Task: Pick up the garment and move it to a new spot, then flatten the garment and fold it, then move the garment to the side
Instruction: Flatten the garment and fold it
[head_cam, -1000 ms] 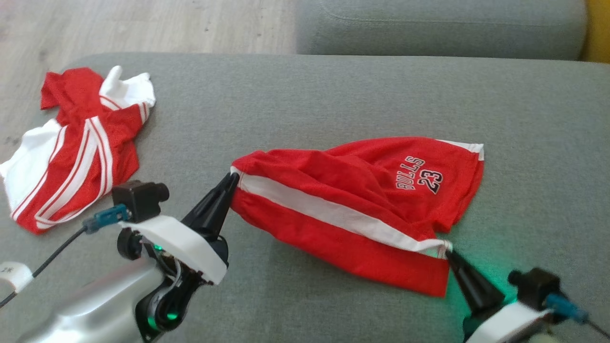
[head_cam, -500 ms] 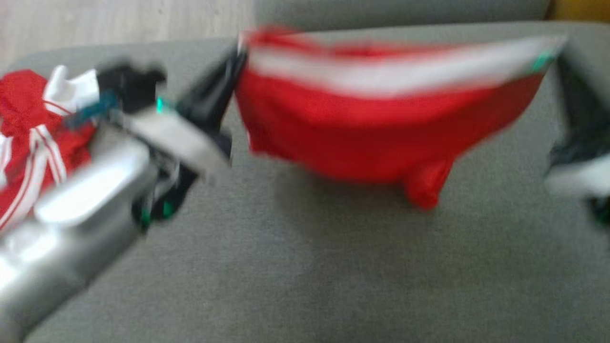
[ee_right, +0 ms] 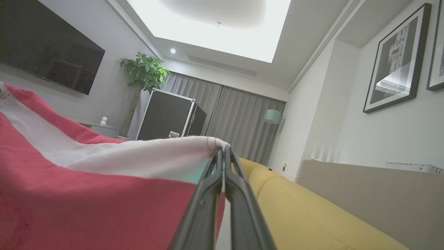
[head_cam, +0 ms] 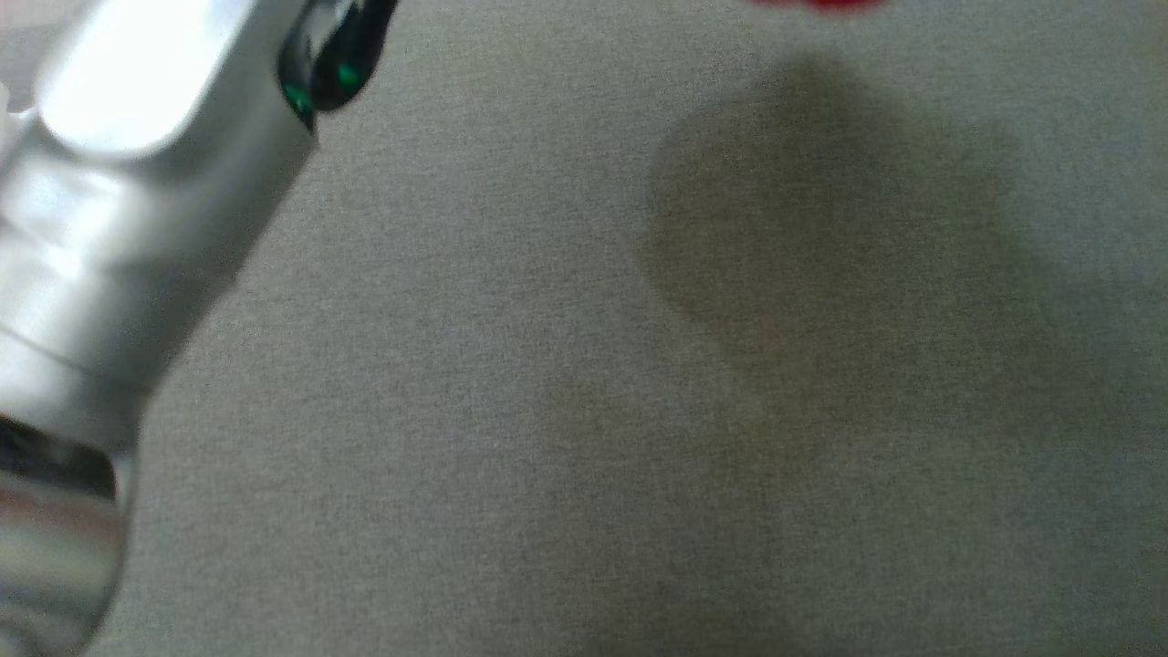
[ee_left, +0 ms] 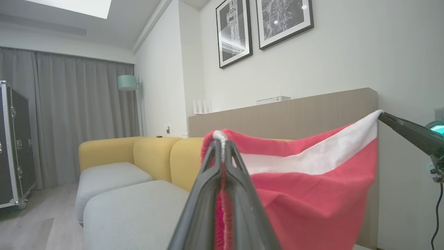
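Both pairs of jaws are closed on the garment [ee_left: 312, 180], each pinching one end of its white band: the left jaws on a bunched red-and-white corner, the right jaws on the band's far corner. In the left wrist view the right arm's fingers [ee_left: 406, 132] enter at 3 o'clock. The garment hangs between them, clear of the grey seat cushion [head_cam: 547, 438], sagging in the middle like a pouch.

My main worry is the bite. Each grip looks to be only at the very tips, on thin mesh, so a sharp pull apart could strip a corner loose and drop that side. The sag is the second risk: lowered as it is, I expect the belly to land first and trap creases underneath.

The third is my own blindness. From the head camera I get only a red sliver of the garment [head_cam: 812, 5] at 12 o'clock, its shadow towards 1 o'clock and the left forearm [head_cam: 119, 182] at 10 o'clock, all blurred, so I could misjudge the landing spot.

Count: one garment, two closed pairs of jaws, two framed pictures [ee_left: 234, 31], one yellow sofa [ee_left: 138, 152], one floor lamp [ee_left: 127, 82], one black case [ee_right: 170, 119], one plant [ee_right: 144, 71].
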{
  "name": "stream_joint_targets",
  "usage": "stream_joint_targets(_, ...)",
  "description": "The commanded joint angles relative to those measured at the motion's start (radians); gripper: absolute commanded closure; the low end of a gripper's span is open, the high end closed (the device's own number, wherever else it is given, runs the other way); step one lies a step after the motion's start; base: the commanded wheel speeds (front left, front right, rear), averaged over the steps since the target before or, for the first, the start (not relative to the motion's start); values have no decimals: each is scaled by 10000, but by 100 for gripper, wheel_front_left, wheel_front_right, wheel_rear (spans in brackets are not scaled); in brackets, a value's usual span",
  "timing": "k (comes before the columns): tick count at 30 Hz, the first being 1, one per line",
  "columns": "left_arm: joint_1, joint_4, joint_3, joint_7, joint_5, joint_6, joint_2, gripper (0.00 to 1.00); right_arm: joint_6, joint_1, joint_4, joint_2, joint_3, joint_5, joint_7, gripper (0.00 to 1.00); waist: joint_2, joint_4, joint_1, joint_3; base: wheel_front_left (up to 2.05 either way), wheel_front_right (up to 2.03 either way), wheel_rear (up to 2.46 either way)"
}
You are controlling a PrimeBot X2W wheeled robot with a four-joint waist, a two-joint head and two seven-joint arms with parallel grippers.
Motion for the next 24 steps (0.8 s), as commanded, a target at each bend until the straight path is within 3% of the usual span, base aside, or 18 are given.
stream_joint_targets(1,157,-212,486,-34,201,-50,272,100,-7,334,-283,-229,-12,-23,-23,100,0,10,-2,19,0,0,0)
stream_joint_targets(6,3032,-1103,1450,-37,1248,-267,317,100,-7,2419,-496,-74,-391,179,-23,100,0,115,-2,-105,0,0,0)
stream_joint_targets(12,7329,-2213,2275,-38,1538,-373,219,100,-7,6050,-710,246,-1068,562,-23,100,0,326,-2,-562,0,0,0)
stream_joint_targets(16,9570,-3185,1604,-38,1563,-385,558,100,-7,8500,-1415,252,-1318,927,83,100,0,354,-2,-913,0,0,0)
stream_joint_targets(24,11300,-4017,998,-39,1548,-387,1087,100,-7,10904,-3160,487,-2207,963,937,100,0,432,-2,-1274,0,0,0)
